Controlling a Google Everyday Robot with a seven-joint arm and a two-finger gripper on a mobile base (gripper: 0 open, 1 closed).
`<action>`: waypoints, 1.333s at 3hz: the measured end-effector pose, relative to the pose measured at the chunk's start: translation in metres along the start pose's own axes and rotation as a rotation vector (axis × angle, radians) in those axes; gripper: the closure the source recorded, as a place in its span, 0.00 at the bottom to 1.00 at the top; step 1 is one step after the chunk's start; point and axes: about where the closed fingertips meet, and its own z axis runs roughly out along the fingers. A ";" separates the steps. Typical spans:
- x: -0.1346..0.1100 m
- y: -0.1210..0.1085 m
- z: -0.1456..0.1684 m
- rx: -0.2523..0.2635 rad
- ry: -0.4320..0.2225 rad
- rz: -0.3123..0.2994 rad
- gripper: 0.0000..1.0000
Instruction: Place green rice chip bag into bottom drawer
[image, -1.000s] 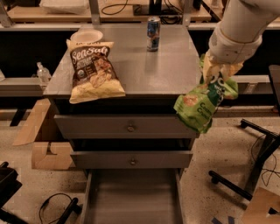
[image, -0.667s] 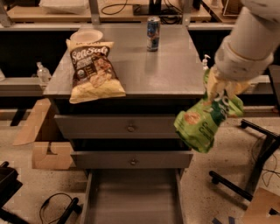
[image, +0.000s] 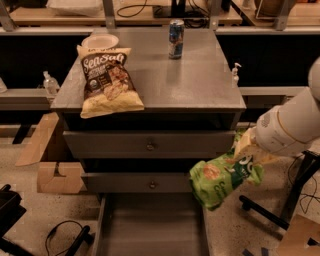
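Note:
The green rice chip bag (image: 222, 178) hangs in the air at the cabinet's front right corner, level with the middle drawer. My gripper (image: 248, 149) is shut on the bag's top edge, at the end of the white arm (image: 290, 127) that comes in from the right. The bottom drawer (image: 150, 225) is pulled open below the cabinet, a wide grey tray with a bare floor. The bag is above and just right of the drawer's right wall.
A yellow-and-brown SenSali chip bag (image: 107, 81), a white plate (image: 100, 41) and a blue can (image: 175, 31) sit on the cabinet top (image: 190, 80). Two shut knobbed drawers (image: 150, 145) are above the open one. Cardboard (image: 57, 177) lies left; a black stand leg (image: 265, 210) lies right.
My gripper and the green bag have moved down, from beside the top drawer to the level of the middle drawer, closer to the open bottom drawer.

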 end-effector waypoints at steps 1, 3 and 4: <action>0.013 0.000 0.053 -0.155 0.022 0.161 1.00; -0.001 0.015 0.060 -0.232 -0.019 0.225 1.00; 0.012 0.000 0.133 -0.209 0.068 0.295 1.00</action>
